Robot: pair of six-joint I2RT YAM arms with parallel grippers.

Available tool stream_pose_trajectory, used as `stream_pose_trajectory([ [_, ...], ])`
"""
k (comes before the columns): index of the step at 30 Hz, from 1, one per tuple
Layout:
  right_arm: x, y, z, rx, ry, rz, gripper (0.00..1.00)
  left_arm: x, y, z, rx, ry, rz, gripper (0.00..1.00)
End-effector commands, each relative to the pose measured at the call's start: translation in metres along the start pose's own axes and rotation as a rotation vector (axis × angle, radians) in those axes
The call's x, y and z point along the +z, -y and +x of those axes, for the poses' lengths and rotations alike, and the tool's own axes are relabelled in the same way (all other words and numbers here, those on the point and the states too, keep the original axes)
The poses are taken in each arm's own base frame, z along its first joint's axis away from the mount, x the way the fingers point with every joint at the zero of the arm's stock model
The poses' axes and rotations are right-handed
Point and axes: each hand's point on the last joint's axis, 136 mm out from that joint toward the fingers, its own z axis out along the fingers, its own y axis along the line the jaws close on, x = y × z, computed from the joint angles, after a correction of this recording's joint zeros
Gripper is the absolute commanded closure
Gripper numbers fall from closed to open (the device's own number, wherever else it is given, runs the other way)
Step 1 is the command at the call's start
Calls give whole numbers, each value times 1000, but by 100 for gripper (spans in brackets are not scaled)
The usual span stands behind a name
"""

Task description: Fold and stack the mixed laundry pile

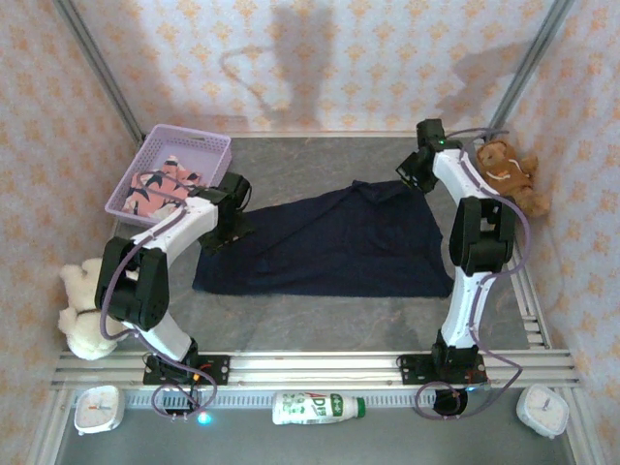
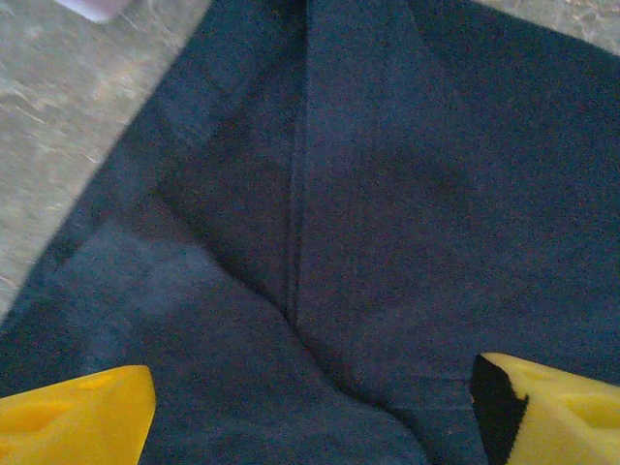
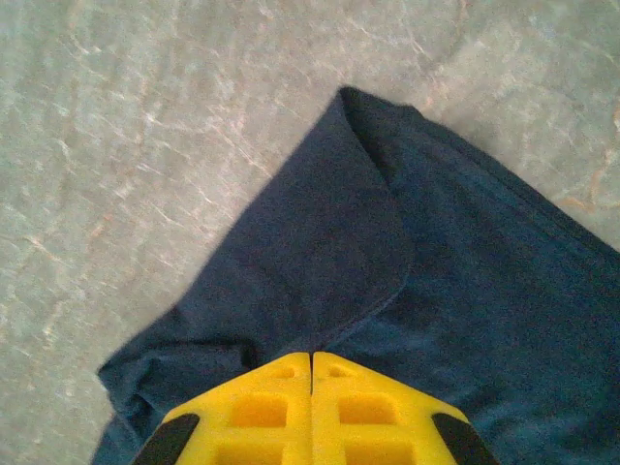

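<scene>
cream teddy bear (image 1: 82,310): slumped at the left table edge, well apart from the cloth; clutter, not laundry.
lavender basket (image 1: 194,136): far left, holding the shark-print garment (image 1: 160,184), bunched and unfolded, likely waiting its turn.
left gripper (image 2: 310,417): fingers spread wide just over the left side of the navy garment (image 1: 329,247), gripping nothing; probably lining up a pinch.
navy garment: spread nearly flat mid-table, far right corner drawn up to a point.
right gripper (image 3: 310,360): fingers pressed together on that corner's hem — seemingly pinched to carry it over for a fold.
bottle (image 1: 320,407): lying at the near edge; green-and-white label, lettering too small to read.
brown teddy bear (image 1: 509,172): far right, by the wall.
</scene>
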Motion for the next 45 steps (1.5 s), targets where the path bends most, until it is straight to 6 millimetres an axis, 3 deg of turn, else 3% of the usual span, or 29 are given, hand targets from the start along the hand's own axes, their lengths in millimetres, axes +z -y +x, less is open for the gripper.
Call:
stream_pose_trajectory([
  [1, 7, 7, -6, 36, -23, 24, 100, 7, 3, 7, -58, -24, 27, 17],
  [6, 14, 3, -16, 41, -26, 20, 100, 16, 12, -6, 24, 33, 35, 24],
  [11, 23, 0, -11, 51, -59, 8, 100, 21, 24, -39, 96, 147, -9, 29],
  [18, 23, 10, -6, 31, -67, 40, 100, 43, 25, -57, 181, 174, -148, 37],
  [20, 21, 15, -5, 24, -62, 56, 100, 53, 25, -58, 188, 166, -170, 45],
  [23, 19, 22, -5, 23, -55, 78, 100, 59, 27, -60, 206, 156, -188, 65],
  [27, 19, 40, -6, 30, -55, 132, 100, 59, 27, -68, 219, 154, -201, 100],
  [31, 25, 59, 4, 43, -73, 171, 100, 54, 14, -81, 188, 167, -232, 100],
  [37, 29, 69, 9, 42, -82, 194, 100, 45, -11, -98, 96, 171, -268, 100],
  [40, 28, 74, 9, 36, -74, 221, 100, 47, -8, -95, 78, 122, -239, 99],
  [45, 28, 71, 8, 28, -81, 211, 100, 35, 7, -79, 127, 71, -180, 54],
])
